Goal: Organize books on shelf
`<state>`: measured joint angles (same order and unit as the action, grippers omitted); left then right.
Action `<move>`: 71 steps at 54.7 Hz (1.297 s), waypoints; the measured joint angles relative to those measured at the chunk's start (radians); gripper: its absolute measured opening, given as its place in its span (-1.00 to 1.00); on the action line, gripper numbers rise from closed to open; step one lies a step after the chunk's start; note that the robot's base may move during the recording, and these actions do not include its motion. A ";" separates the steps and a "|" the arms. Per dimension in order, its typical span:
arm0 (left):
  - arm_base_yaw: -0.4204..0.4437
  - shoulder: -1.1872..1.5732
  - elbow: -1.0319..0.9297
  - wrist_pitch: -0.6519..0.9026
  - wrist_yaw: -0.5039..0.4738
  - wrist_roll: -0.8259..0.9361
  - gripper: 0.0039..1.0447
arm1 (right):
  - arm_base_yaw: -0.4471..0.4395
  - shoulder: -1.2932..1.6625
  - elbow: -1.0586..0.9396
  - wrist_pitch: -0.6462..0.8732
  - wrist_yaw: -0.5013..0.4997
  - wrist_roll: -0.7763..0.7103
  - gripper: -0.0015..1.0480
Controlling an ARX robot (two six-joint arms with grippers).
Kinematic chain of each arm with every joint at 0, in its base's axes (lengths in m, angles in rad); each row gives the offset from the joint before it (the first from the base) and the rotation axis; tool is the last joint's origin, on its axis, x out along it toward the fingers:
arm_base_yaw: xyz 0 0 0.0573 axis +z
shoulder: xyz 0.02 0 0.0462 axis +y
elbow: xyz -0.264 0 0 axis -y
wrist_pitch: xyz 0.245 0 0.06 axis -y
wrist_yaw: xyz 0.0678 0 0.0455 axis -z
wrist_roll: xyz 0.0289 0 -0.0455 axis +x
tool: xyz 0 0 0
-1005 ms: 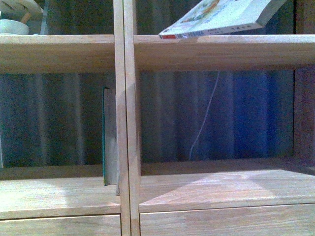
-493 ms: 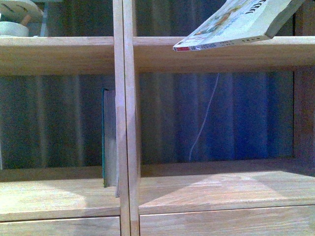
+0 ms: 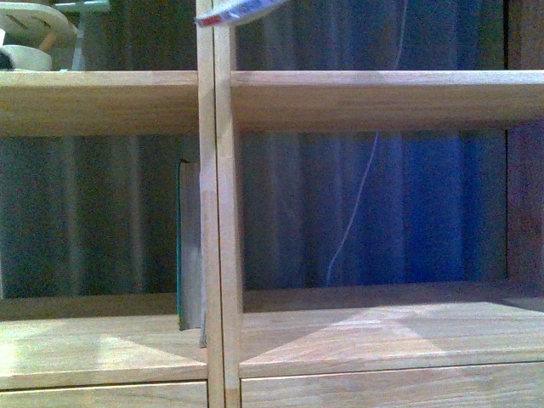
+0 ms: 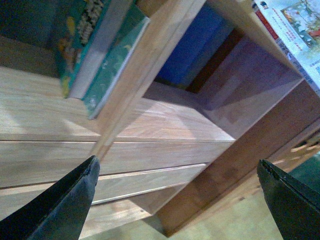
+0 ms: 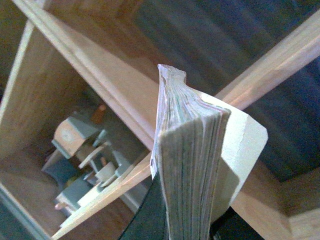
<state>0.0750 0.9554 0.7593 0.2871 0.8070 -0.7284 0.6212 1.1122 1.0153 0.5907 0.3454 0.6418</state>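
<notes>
Partly done. The taller dark teal book point(image 3: 185, 246) stands upright in the left compartment under the upper board of the large light-wood shelf point(image 3: 365, 98), near the double central upright point(image 3: 217, 212). The left wrist view hints at a second green volume beside it, cannot tell.

The thick pale paperback with red-topped spine point(image 5: 192, 160) is not shelved. The right gripper point(image 5: 187, 222) is clamped on it, page edges toward the camera. The front view shows only its corner at the top edge, crossing the upright.

The left gripper point(image 4: 182, 197) is spread wide and carries nothing, low before the plain drawer fronts point(image 4: 125, 160).

Left to do: stand the paperback in a compartment, likely by the teal book.

In the way: the upright and the board edges. Pale wooden ornaments point(image 3: 34, 34) occupy the upper left compartment, and a thin white cord point(image 3: 357, 195) hangs behind the right one.
</notes>
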 joint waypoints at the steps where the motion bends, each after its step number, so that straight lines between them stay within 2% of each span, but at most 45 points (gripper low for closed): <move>1: -0.011 0.007 0.005 0.020 -0.005 -0.017 0.86 | 0.011 0.002 0.003 0.003 0.000 -0.003 -0.86; 10: -0.081 0.048 0.038 0.181 -0.086 -0.205 0.86 | 0.076 0.017 0.019 0.012 -0.001 -0.020 -0.86; 18: -0.132 0.061 0.064 0.251 -0.127 -0.292 0.86 | 0.096 0.018 0.025 0.016 0.002 -0.031 -0.86; 25: -0.169 0.068 0.087 0.309 -0.139 -0.353 0.86 | 0.104 0.019 0.029 0.017 0.002 -0.030 -0.86; 38: -0.219 0.081 0.126 0.322 -0.183 -0.404 0.86 | 0.144 0.028 0.045 0.018 0.003 -0.030 -0.86; 56: -0.229 0.095 0.142 0.371 -0.216 -0.451 0.86 | 0.264 0.035 0.083 0.031 0.000 -0.031 -0.86; 71: -0.196 0.101 0.159 0.430 -0.243 -0.504 0.86 | 0.306 0.058 0.083 0.032 -0.006 -0.019 -0.86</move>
<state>-0.1207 1.0561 0.9180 0.7166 0.5640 -1.2327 0.9268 1.1702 1.0981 0.6231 0.3397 0.6228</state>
